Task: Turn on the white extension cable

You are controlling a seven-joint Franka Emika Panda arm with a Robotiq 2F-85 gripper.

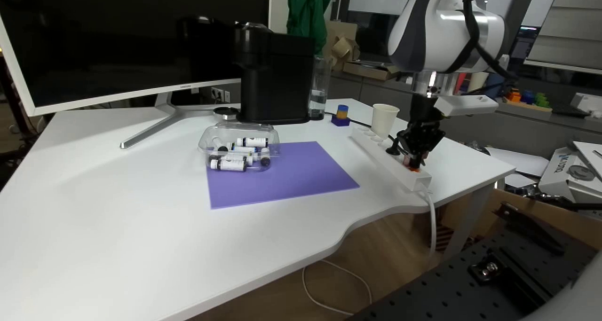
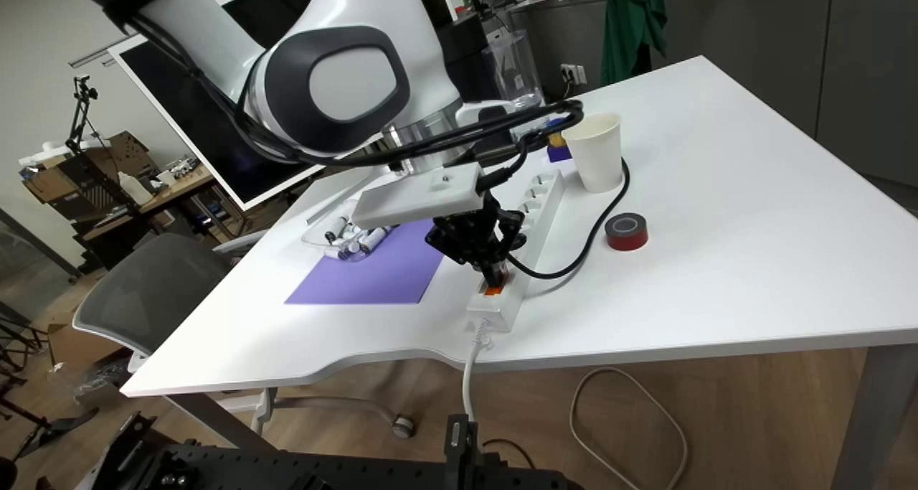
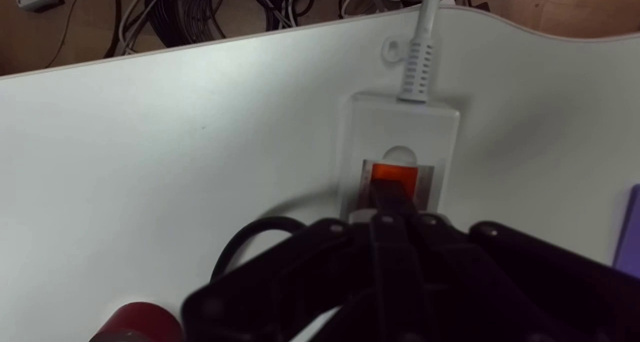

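Observation:
The white extension cable (image 1: 382,152) lies along the right part of the white table; it shows in both exterior views (image 2: 543,221). In the wrist view its end (image 3: 380,124) and white cord (image 3: 418,71) point away from me. The switch (image 3: 402,173) looks bright orange; its near part is hidden under my fingertips. The switch also shows in both exterior views (image 1: 414,169) (image 2: 493,290). My gripper (image 3: 392,192) is shut with nothing between its fingers. It points down, and its tips appear to touch the switch in both exterior views (image 1: 415,162) (image 2: 495,273).
A black cord (image 2: 601,224) plugs into the strip beside my gripper. A white cup (image 2: 597,153) and red tape roll (image 2: 626,237) stand nearby. A purple mat (image 1: 291,180) bears a clear tub (image 1: 203,144) of small bottles. A black coffee machine (image 1: 277,76) stands behind.

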